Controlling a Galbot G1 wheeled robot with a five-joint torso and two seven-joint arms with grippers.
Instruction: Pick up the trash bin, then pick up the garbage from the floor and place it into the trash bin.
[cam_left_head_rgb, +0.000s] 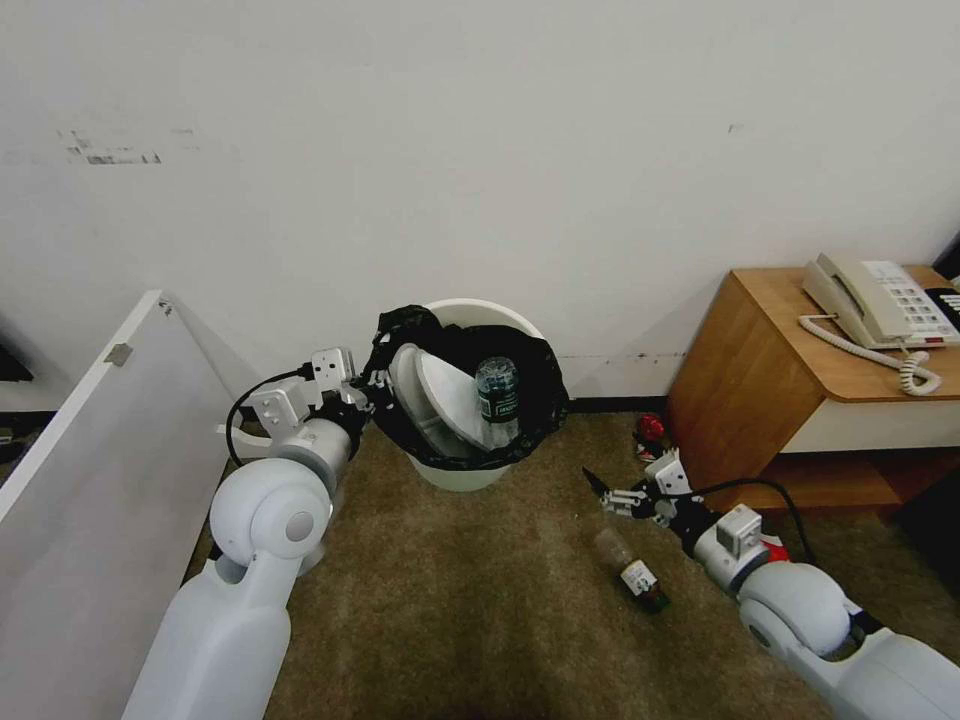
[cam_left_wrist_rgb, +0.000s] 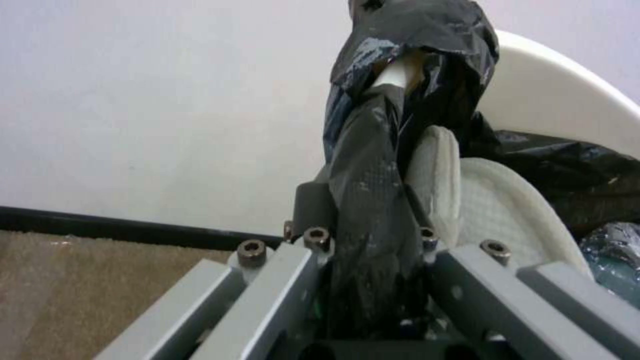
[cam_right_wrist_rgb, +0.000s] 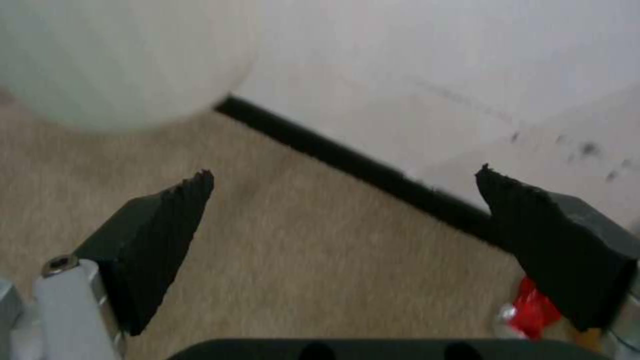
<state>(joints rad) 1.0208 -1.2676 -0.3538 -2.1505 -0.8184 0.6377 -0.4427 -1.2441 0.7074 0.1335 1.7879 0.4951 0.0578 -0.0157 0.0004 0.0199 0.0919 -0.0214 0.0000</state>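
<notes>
Brown carpet under a white wall: the left gripper (cam_left_head_rgb: 372, 392) is clamped on the bag-lined rim of the trash bin (cam_left_head_rgb: 470, 470), light but slippery there; slippers (cam_left_head_rgb: 440, 395) inside. Just below the wide-open, empty right gripper (cam_left_head_rgb: 612, 495) lies a small bottle (cam_left_head_rgb: 632, 570), rigid, prone to roll, best taken mid-body

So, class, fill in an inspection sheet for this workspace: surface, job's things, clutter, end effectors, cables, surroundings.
Surface: brown carpet.
Job's things: round white plastic bin with black bag liner, tilted, holding white slippers and a clear bottle; small bottle and red litter on the floor.
Clutter: beige telephone on wooden cabinet.
End effectors: left end effector shut on the bin's rim; right end effector open, empty, above the carpet.
Cables: black cable at left wrist.
Surroundings: white wall.
</notes>
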